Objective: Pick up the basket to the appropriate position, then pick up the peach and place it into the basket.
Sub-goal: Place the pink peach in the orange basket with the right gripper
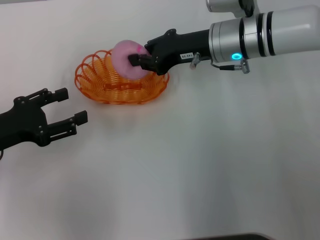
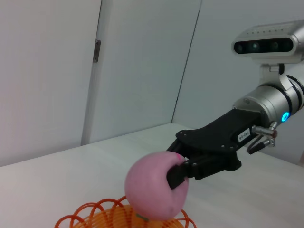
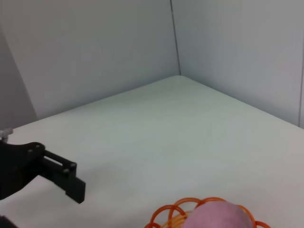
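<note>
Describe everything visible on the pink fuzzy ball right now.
The round pink fuzzy ball looks soft and matte, with a darker pink patch near the top. The right gripper is shut on it, black fingers pressing into its side. It sits over the oval orange wire basket, mostly above the scalloped rim; whether it rests on the basket floor cannot be told. The open left gripper is apart from it.
</note>
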{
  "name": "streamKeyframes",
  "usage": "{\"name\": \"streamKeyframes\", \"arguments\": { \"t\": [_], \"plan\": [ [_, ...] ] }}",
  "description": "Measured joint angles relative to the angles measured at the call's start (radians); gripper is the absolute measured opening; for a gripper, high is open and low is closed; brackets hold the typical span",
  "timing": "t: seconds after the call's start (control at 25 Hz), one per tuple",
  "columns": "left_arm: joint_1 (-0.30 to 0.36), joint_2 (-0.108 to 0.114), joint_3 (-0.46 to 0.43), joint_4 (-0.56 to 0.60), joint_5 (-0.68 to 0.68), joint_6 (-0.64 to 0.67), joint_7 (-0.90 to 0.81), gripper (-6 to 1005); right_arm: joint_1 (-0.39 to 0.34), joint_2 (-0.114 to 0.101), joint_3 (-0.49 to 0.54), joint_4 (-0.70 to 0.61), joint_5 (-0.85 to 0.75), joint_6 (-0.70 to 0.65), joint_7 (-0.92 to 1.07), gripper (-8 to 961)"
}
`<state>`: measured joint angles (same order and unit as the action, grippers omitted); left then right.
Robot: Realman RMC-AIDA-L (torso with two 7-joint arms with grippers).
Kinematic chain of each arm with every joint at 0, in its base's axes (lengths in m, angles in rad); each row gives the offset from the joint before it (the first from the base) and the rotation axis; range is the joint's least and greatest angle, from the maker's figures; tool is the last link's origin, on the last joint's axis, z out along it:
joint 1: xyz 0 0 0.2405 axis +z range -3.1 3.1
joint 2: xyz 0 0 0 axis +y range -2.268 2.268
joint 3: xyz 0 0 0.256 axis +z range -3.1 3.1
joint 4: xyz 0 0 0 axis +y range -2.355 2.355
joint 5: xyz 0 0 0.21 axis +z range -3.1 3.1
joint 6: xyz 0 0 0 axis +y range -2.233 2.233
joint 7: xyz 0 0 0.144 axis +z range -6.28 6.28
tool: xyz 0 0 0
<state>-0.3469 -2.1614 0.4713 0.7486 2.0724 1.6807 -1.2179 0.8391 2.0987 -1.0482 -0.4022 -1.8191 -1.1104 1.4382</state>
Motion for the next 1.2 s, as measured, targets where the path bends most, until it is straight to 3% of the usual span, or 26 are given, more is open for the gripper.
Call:
{"name": "streamKeyframes", "arguments": {
  "t": [0.12,0.56,1.08,1.2],
  "plan": [
    [0.002,0.000,0.001,0.000,0.000,0.000,0.000,796,0.003,0.002,-0.002,0.001,0.000,0.012,0.001,167],
    [0.005,0.000,0.001,-0.002,0.000,0.001,-0.001,796,0.014,0.006,-0.006,0.015,0.003,0.034,0.002,594],
    [0.005,0.000,0.001,-0.002,0.000,0.000,-0.002,796,0.007,0.004,-0.010,0.012,0.027,0.025,-0.002,959],
    [0.003,0.001,0.000,-0.002,0.000,0.001,-0.004,797,0.003,-0.001,-0.008,0.006,0.029,0.005,0.003,958]
  ]
}}
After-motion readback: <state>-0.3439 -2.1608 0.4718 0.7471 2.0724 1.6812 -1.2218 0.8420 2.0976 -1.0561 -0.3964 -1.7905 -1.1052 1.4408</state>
